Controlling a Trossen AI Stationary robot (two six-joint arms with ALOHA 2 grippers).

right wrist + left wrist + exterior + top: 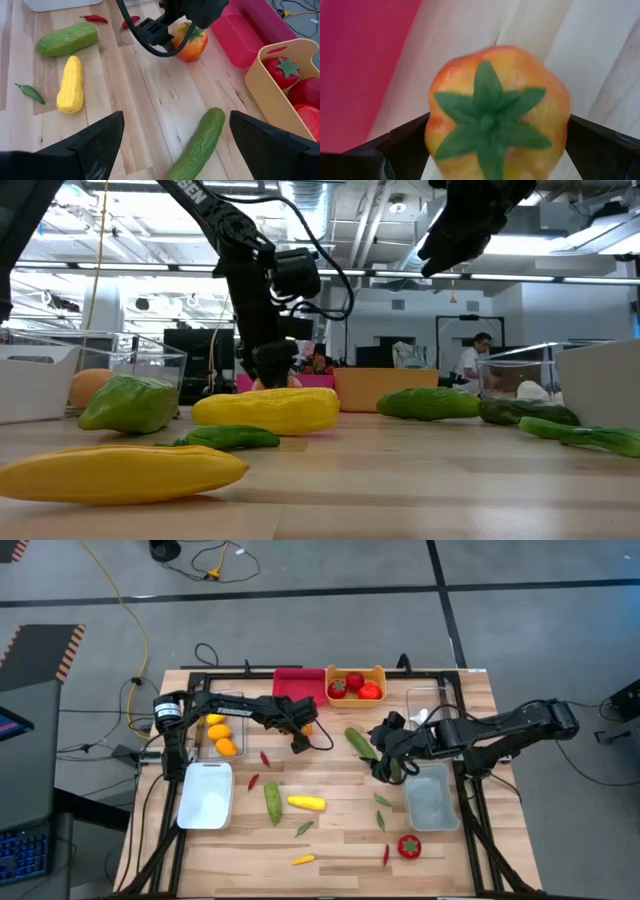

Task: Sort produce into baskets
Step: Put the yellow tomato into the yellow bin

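Note:
A yellow-orange toy tomato (497, 115) with a green calyx sits between the fingers of my left gripper (300, 733), on the wood just in front of the red bin (298, 682). It also shows in the right wrist view (195, 44). My left gripper is shut on it. My right gripper (175, 120) is wide open and empty, raised above a green cucumber (200, 145) that lies flat on the table near the orange-yellow bin (356, 670). That bin holds red tomatoes. My left gripper pinches the tomato between its two fingers, one finger (405, 145) on each opposite side of the body (437, 135), below the calyx. The fingers come from above, pointing down. The tomato is at table level beside the red bin, its calyx facing up toward the wrist.
A clear tub (222, 718) with orange fruit and a white tray (205, 795) stand at the left, another clear tub (425, 700) and tray (432, 802) at the right. A cucumber (273, 802), a corn cob (306, 803), a red tomato (409, 847) and small chilies lie scattered on the near half.

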